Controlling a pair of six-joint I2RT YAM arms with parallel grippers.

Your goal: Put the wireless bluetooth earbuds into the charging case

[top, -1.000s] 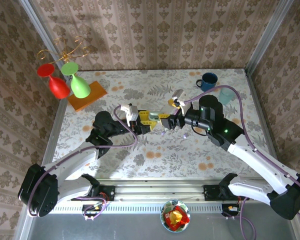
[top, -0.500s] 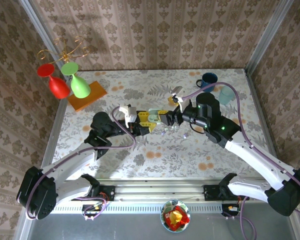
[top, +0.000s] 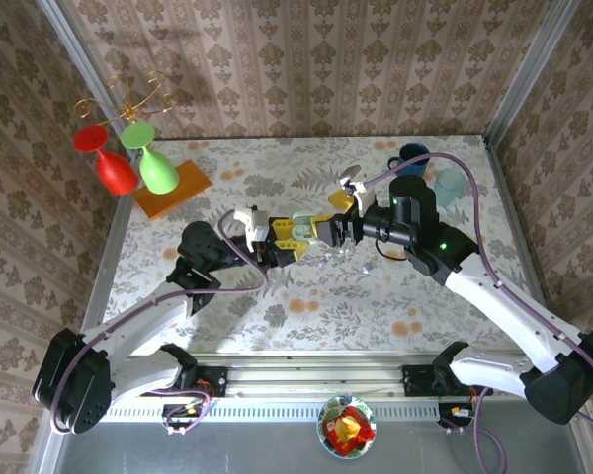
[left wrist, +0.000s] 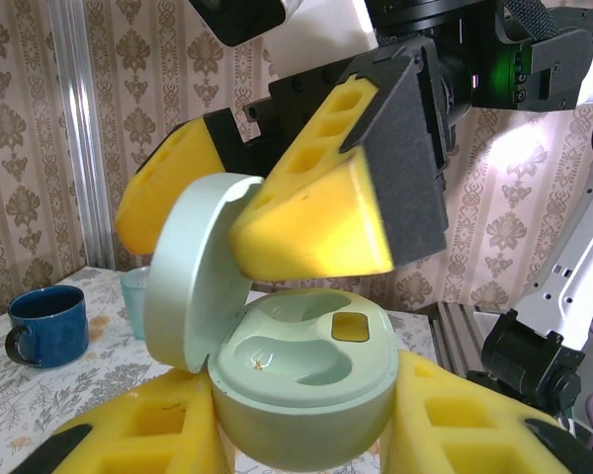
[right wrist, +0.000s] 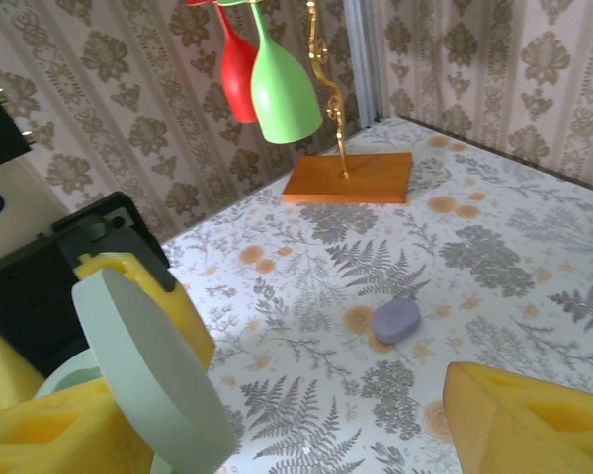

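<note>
charging case (left wrist: 301,390), pale green and round, is pinched between the yellow foam fingers (left wrist: 143,434) of the left gripper (left wrist: 296,425), one pad on each side of its base. its lid (left wrist: 188,281) is open and stands on edge at the left side of that gripper. the two hollows in the base face upward, with a small gold rectangle (left wrist: 349,326) beside them.

the right gripper (right wrist: 287,425) hangs just above the case with its jaws spread wide. the upright lid sits in the gap, close against one yellow finger (right wrist: 40,434) and well apart from the other; i cannot tell whether it touches.

beyond the right gripper's fingertips, down on the flowered table (right wrist: 494,247), lies a small lilac oval piece (right wrist: 396,321). i cannot tell whether it is an earbud or a case. farther past it stands a wooden base (right wrist: 348,178) with a red glass (right wrist: 235,79) and a green glass (right wrist: 285,89) hanging above.
</note>
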